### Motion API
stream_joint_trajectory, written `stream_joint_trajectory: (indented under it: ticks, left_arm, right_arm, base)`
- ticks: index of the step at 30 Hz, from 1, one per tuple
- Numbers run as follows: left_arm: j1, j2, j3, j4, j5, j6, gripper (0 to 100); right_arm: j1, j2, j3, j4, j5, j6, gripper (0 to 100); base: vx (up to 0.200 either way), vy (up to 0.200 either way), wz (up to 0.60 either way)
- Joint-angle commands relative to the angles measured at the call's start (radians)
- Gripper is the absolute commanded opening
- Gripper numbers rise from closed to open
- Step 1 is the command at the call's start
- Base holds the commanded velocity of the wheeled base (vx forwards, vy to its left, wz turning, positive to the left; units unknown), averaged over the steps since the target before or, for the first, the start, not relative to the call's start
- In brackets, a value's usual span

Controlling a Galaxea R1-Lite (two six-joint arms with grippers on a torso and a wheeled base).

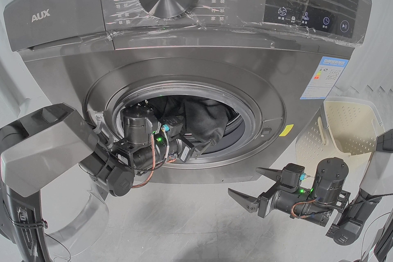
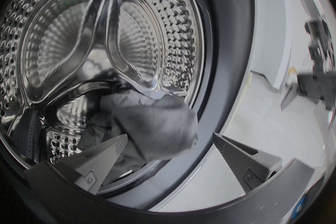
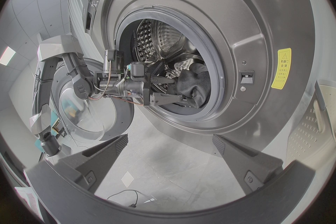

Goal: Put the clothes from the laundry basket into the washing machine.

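The washing machine's (image 1: 229,70) round opening holds a dark grey garment (image 1: 206,117), bunched at the drum's lower front and lapping over the door seal. My left gripper (image 1: 204,146) is at the mouth of the drum, open, its fingers on either side of the garment (image 2: 154,126) without closing on it. The steel drum (image 2: 70,39) shows behind the cloth. My right gripper (image 1: 243,181) hangs open and holds nothing, low in front of the machine and to the right of the opening. The cream laundry basket (image 1: 348,127) stands right of the machine.
The machine's glass door (image 3: 87,112) is swung open to the left, below my left arm. Light tiled floor (image 3: 168,165) lies in front of the machine, with a cable (image 3: 122,196) on it. A yellow sticker (image 1: 286,130) sits right of the opening.
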Motion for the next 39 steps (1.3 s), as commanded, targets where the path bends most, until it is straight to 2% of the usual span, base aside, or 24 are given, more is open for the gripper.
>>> stream_joint_trajectory:
  ticks: [1,3,19,20,27,30,32,36,38,39]
  left_arm:
    - [-0.039,-0.003,-0.079,-0.006,0.009,-0.095,100]
    - [-0.042,0.034,-0.127,-0.002,0.012,-0.120,100]
    - [-0.025,0.274,-0.365,0.010,0.053,-0.123,100]
    - [-0.027,0.280,-0.382,0.014,0.053,-0.123,0]
    - [-0.007,0.323,-0.500,0.038,0.067,-0.124,0]
    - [0.030,0.352,-0.599,0.050,0.139,-0.135,0]
    - [0.047,0.373,-0.670,0.050,0.171,-0.158,0]
    - [0.073,0.442,-0.908,0.083,0.274,-0.218,0]
    - [0.079,0.476,-1.015,0.107,0.303,-0.233,0]
    - [0.082,0.488,-1.016,0.116,0.314,-0.241,0]
  right_arm:
    - [0.000,0.000,0.000,0.000,0.000,0.000,100]
    - [0.000,0.000,0.000,0.000,0.000,0.000,100]
    - [-0.003,0.000,-0.003,0.000,0.001,0.000,100]
    - [-0.003,0.000,-0.004,0.000,0.001,0.000,100]
    - [-0.004,-0.003,-0.007,0.000,0.000,0.000,100]
    - [-0.004,-0.003,-0.014,0.000,0.001,0.000,100]
    - [-0.003,-0.002,-0.015,0.000,0.000,0.000,100]
    - [-0.001,-0.002,-0.020,0.000,0.000,0.000,100]
    - [-0.001,-0.002,-0.021,0.000,0.000,0.000,100]
    - [-0.001,-0.002,-0.020,0.000,0.000,0.000,100]
  base:
    - [0.000,0.000,0.00]
    - [0.000,0.000,0.00]
    - [0.000,0.000,0.00]
    - [0.000,0.000,0.00]
    - [0.000,0.000,0.00]
    - [0.000,0.000,0.00]
    - [0.000,0.000,0.00]
    - [0.000,0.000,0.00]
    - [0.000,0.000,0.00]
    - [0.000,0.000,0.00]
